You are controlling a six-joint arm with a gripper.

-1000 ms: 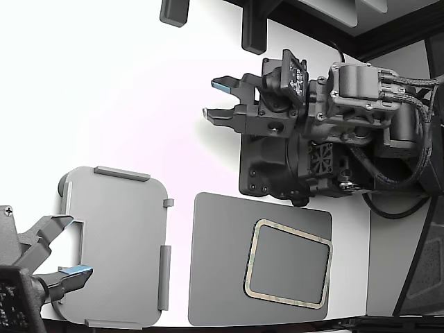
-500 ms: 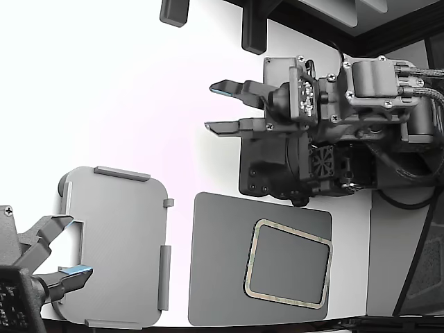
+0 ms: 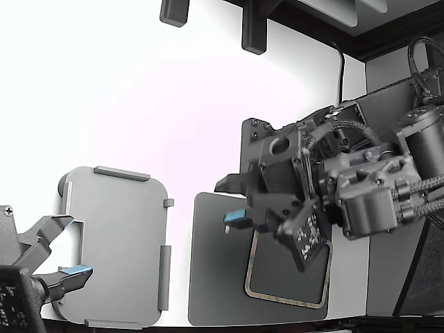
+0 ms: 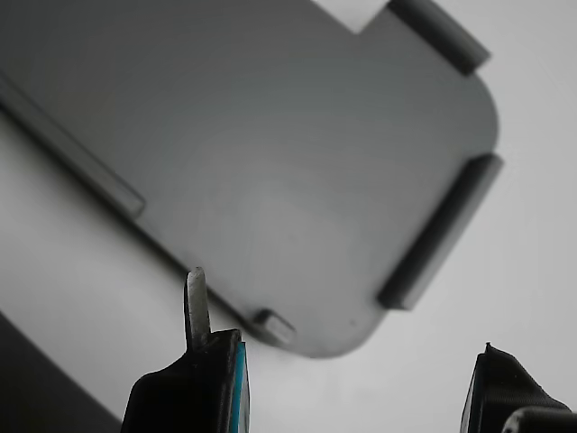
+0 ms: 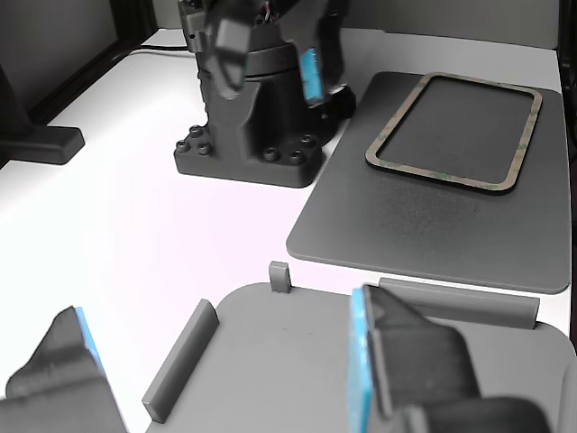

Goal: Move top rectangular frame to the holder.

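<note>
1. Gripper (image 3: 227, 202) spread wide, jaws well apart, nothing between them; blue pad on one finger
2. Hanging over the upper edge of the dark mat (image 3: 215, 277) in the exterior view
3. Top rectangular frame (image 3: 288, 302) flat on that mat, at about 5 o'clock from the gripper, partly hidden behind the arm; no contact to be seen
4. Holder (image 3: 114, 243) at 9 o'clock from the mat, just beside it, bare, tabs along its edges
5. Second arm (image 3: 21, 291) at the holder's 8 o'clock, fingers reaching over its notch
</note>
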